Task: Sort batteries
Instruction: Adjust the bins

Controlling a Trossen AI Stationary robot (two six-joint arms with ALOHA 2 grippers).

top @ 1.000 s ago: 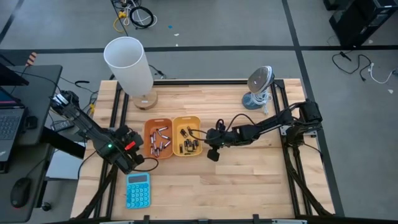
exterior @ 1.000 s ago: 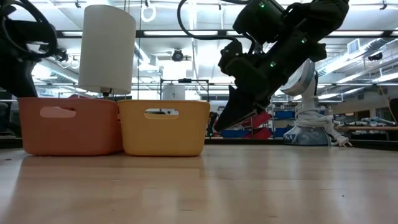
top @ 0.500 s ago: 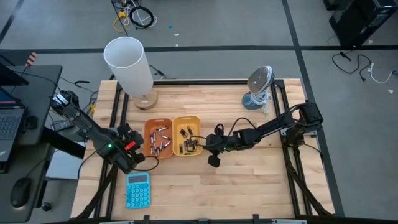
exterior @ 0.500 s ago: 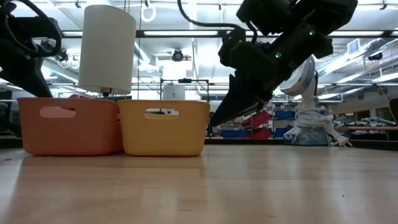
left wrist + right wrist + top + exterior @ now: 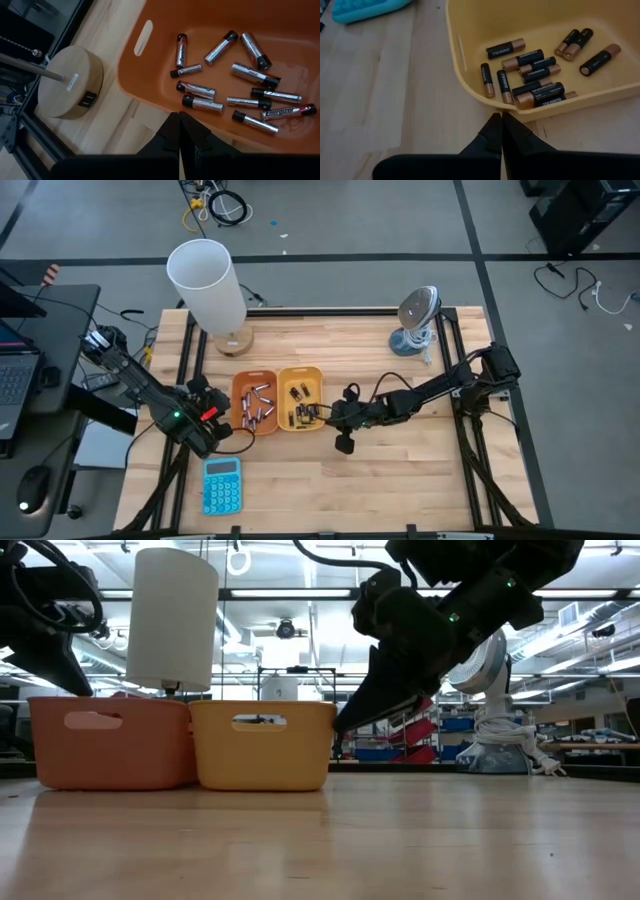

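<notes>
Silver batteries [image 5: 227, 82]: loose in the orange tray [image 5: 254, 402], mid-worktop.
Black batteries [image 5: 535, 67]: in the yellow tray [image 5: 300, 398], touching the orange one.
Left pincer [image 5: 228, 432]: fingers together, empty, beside the orange tray's outer side.
Right pincer [image 5: 325, 416]: fingers together, empty, at the yellow tray's outer wall.
Worktop [image 5: 400, 480]: pale wood.

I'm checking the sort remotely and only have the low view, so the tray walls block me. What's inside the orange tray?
Observer: Only silver batteries, lying loose in the orange tray.
Operator: And the yellow one?
Observer: The yellow tray holds black-and-copper batteries, none silver.
Operator: Is the right hand carrying anything?
Observer: No. The right hand is shut and empty, just outside the yellow tray's wall.
</notes>
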